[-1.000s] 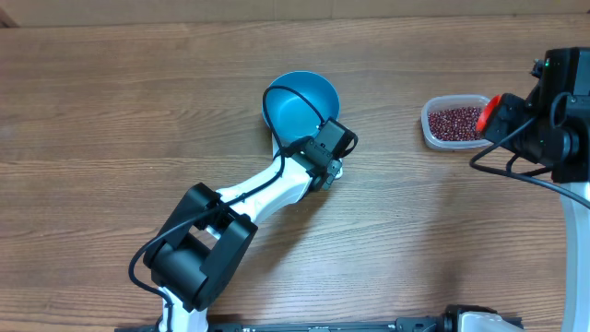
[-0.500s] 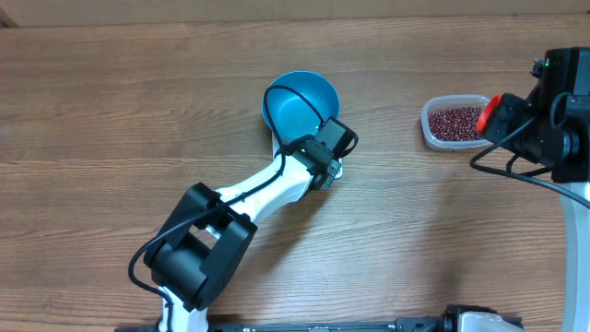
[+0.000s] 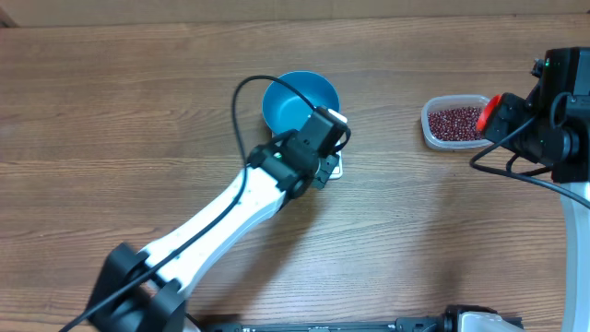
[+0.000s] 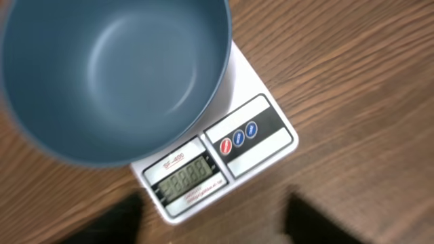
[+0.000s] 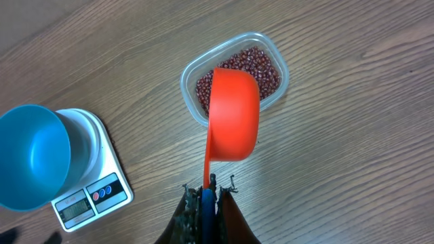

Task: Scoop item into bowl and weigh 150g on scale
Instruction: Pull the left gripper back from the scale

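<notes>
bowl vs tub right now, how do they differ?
The bowl is round, opaque blue; the tub is clear and rectangular. The bowl is empty; the tub holds beans. The bowl sits on the scale; the tub sits on the table. Both stand upright, open-topped.

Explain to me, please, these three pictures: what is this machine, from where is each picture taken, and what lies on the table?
This is a robot with two arms at a wooden table; each arm ends in a two-finger gripper. One picture looks down from above; the other two come from cameras on the wrists. An empty light-blue bowl stands on a small white scale. Apart from them is a clear tub of red-brown beans. The left gripper, near the scale, is open and holds nothing. The right gripper is shut on the handle of an orange scoop, above the tub.
</notes>
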You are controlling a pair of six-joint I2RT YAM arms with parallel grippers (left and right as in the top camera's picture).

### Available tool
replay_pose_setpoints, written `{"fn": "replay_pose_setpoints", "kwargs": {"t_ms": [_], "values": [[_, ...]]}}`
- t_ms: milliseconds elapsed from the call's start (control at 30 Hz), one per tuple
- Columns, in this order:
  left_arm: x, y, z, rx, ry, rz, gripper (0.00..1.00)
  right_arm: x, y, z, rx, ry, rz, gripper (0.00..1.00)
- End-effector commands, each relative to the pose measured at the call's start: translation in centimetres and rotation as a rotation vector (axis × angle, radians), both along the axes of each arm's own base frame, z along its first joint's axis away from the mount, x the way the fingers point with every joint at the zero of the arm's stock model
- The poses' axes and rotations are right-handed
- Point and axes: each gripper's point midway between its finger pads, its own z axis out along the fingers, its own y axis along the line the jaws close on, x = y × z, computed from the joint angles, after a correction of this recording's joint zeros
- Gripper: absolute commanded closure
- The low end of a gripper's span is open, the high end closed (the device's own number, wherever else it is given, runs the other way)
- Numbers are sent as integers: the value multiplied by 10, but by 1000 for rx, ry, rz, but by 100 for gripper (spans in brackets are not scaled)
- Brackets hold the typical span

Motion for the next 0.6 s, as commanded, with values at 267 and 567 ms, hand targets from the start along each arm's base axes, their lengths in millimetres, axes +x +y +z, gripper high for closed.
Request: {"fn": "replay_pose_setpoints", "kwargs": {"t_ms": [267, 567], "values": [[-29, 37, 85, -68, -101, -19, 0, 2, 0, 9, -6, -31, -3, 96], [-42, 83, 118, -95, -141, 62, 0, 2, 0, 8, -6, -29, -3, 96]]}}
